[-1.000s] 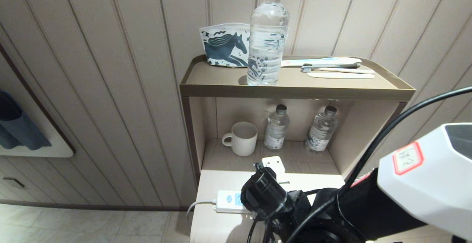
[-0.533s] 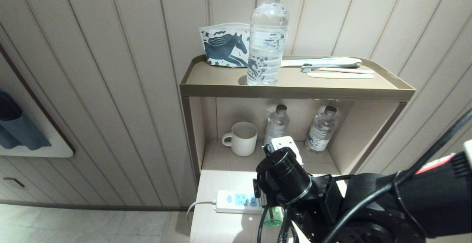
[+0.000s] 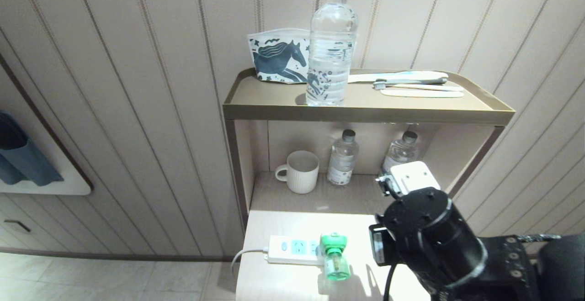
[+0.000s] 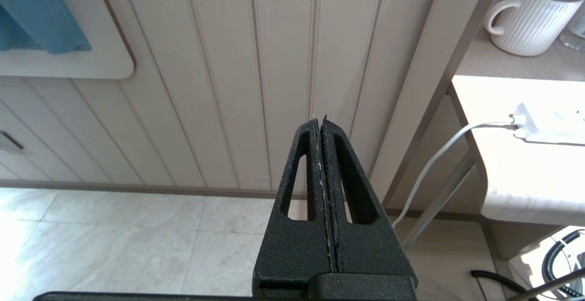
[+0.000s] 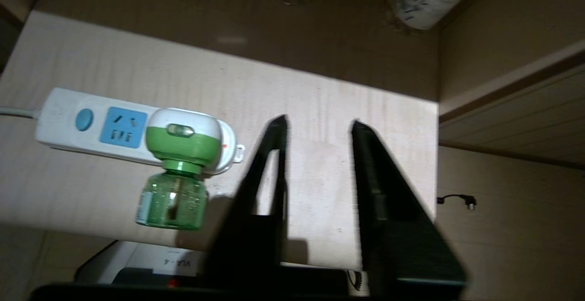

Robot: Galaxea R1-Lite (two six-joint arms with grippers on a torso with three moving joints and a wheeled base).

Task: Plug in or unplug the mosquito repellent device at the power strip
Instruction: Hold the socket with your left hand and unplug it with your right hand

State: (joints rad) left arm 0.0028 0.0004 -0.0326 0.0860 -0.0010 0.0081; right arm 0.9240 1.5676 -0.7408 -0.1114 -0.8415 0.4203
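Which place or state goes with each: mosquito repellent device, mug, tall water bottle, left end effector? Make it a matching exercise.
1. mosquito repellent device
2. mug
3. tall water bottle
4. left end effector

A. upright on the top shelf
B. shut, holding nothing
C. seated on the power strip
D. on the lower shelf

Pairs: 1-C, 2-D, 3-A, 4-B

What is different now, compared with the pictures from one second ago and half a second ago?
The right claw has lifted off the power strip and moved right, empty, fingers apart. The mosquito repellent device, hidden under the arm before, now shows plugged into the strip. The strip, cup and bottles have not moved; the left claw is parked, shut.
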